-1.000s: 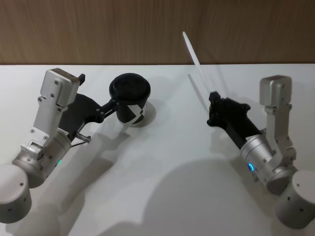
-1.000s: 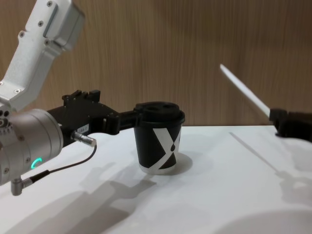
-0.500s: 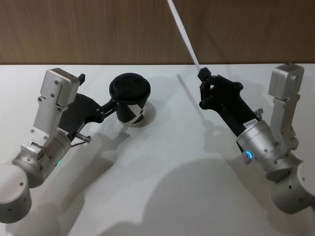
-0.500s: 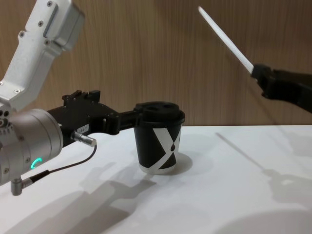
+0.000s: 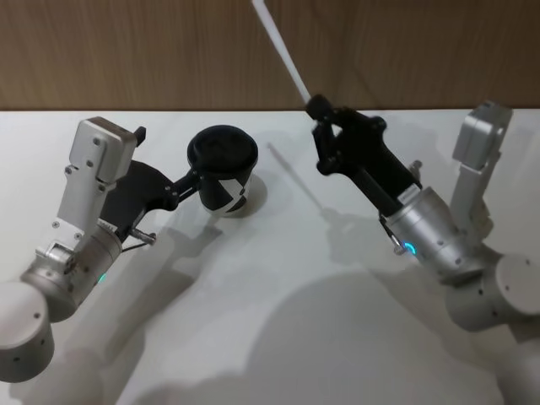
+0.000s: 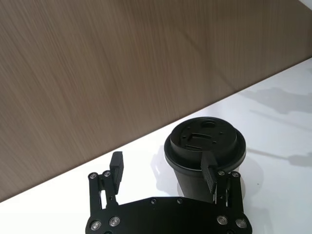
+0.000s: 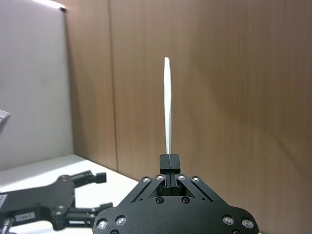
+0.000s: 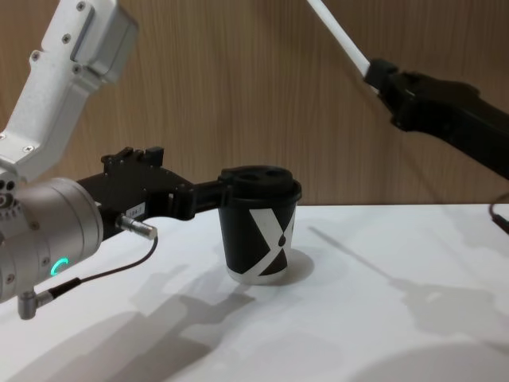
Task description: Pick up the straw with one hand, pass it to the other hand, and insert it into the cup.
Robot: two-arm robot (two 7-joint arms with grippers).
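The black cup (image 8: 262, 231) with its white X mark and black lid (image 5: 221, 152) stands upright on the table, left of centre. My left gripper (image 6: 163, 170) is open beside it: one finger (image 6: 209, 173) rests against the cup's side, the other (image 6: 116, 165) stands well apart. The white straw (image 5: 281, 46) points up and away to the left, and my right gripper (image 5: 319, 108) is shut on its lower end. That gripper hangs in the air to the right of the cup and higher than its lid (image 8: 375, 72). The straw (image 7: 167, 107) sticks straight out from the closed fingertips.
A white table (image 5: 278, 295) runs back to a wooden wall. A thin dark cable with a silver plug (image 8: 139, 228) hangs from my left wrist near the table. Bare table lies between the cup and the right arm.
My right gripper has risen and moved left toward the cup, carrying the straw. The left gripper and the cup have not moved.
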